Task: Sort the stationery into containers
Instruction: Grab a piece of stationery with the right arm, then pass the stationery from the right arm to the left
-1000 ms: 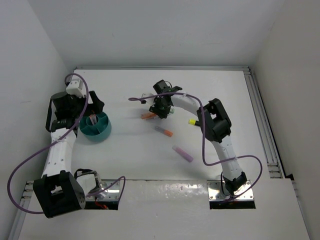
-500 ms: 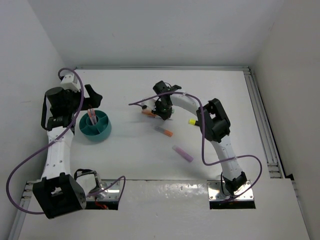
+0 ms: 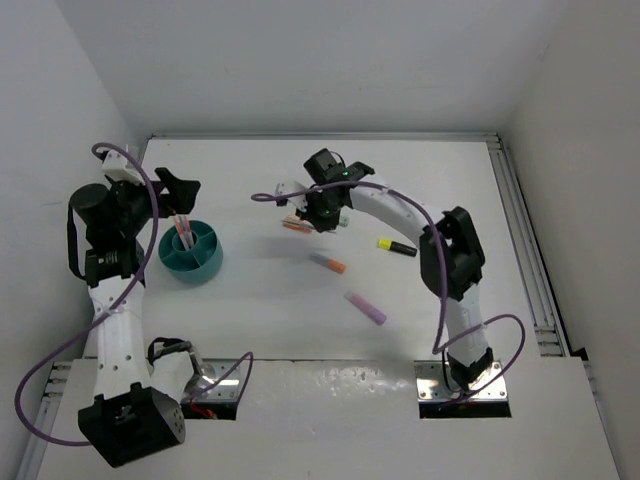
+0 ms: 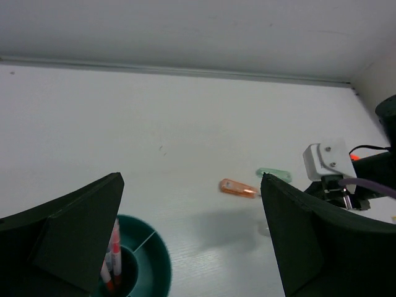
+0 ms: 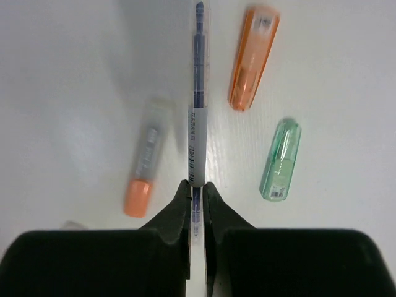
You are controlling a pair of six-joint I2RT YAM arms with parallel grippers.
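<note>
Pen logged clamped by one end in right gripper, evidently for transfer to bowl; left gripper spread, empty, near it.

White table, plain white walls, metal rail right.

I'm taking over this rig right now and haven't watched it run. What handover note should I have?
Left tool: open, empty, near the round teal plastic bowl.
Right tool: shut on a thin clear-barrelled pen.
Done: a few pink pens stand in one bowl compartment.
To sort, lying loose: orange highlighter, mint green marker, orange-capped marker, purple marker, yellow-capped black marker, plus the held pen.
</note>
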